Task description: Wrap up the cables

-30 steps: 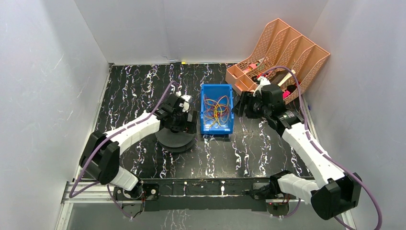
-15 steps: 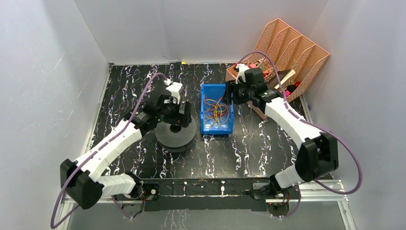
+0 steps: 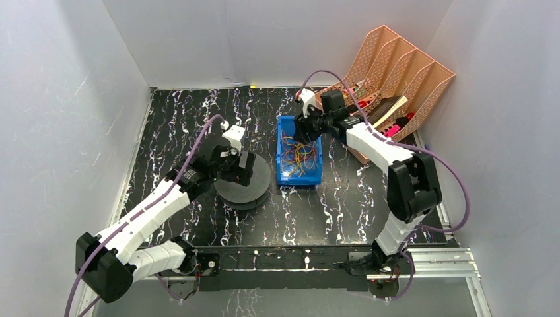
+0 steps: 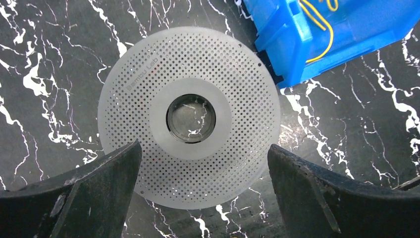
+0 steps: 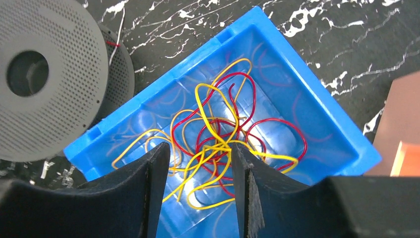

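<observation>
Found cables [image 5: 218,148] tangled inside bin [image 5: 322,106], mid-table. Saw right gripper [image 5: 200,153] above them, jaws narrowly apart, gripping nothing. Saw left gripper [image 4: 203,153] over spool [image 4: 188,69] left of bin, jaws wide.

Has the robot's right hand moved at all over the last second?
Yes. In the top view the right hand has swung left, from just right of the blue bin to above its far end.

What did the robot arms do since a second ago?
The right gripper swung left from the orange rack to hang open over the cables in the blue bin. The left gripper slid left a little, open above the grey spool. Nothing was grabbed; bin, spool, rack and cables stayed put.
</observation>
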